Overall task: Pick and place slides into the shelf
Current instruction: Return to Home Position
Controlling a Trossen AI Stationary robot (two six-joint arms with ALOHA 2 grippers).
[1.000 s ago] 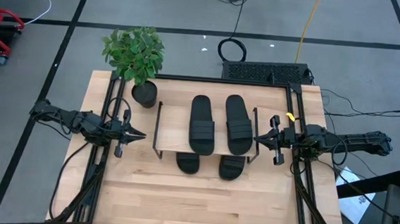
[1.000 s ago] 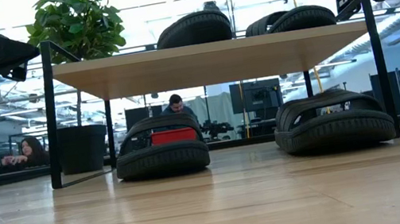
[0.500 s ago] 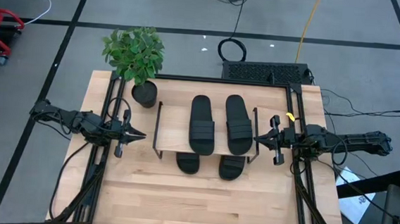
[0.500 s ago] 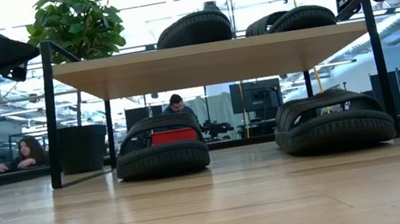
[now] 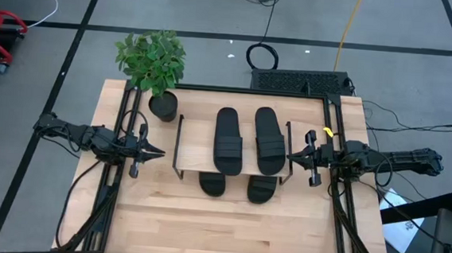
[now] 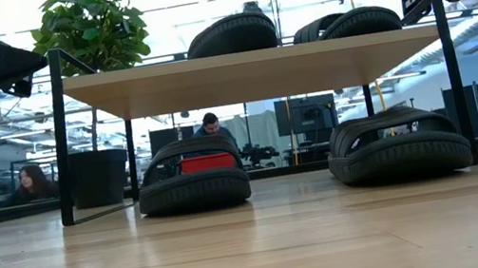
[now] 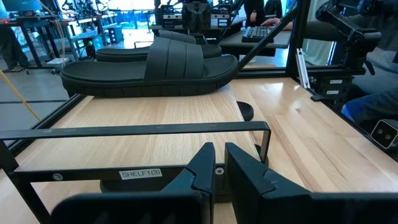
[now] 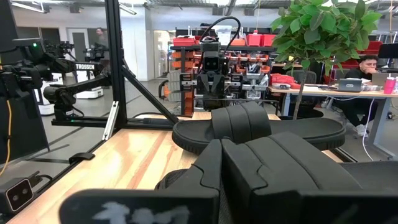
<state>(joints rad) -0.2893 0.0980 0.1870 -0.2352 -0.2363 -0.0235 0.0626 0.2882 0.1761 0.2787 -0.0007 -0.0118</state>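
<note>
The shelf (image 5: 197,144) stands mid-table on thin black wire legs, with a light wooden top board (image 6: 249,73). Two black slides (image 5: 228,140) (image 5: 269,141) lie side by side on the top board. Two more slides (image 6: 193,175) (image 6: 399,142) rest on their soles on the table under the board, their ends poking out on the near side (image 5: 212,183) (image 5: 261,190). My left gripper (image 5: 156,151) hovers shut just left of the shelf, pointing at it. My right gripper (image 5: 290,156) hovers shut just right of the shelf. Neither touches anything.
A potted plant (image 5: 152,61) stands at the far left corner beside the shelf. A dark flat device (image 5: 301,81) sits past the far edge. The wooden tabletop (image 5: 219,230) stretches bare toward the near edge. People sit in the room behind (image 6: 30,181).
</note>
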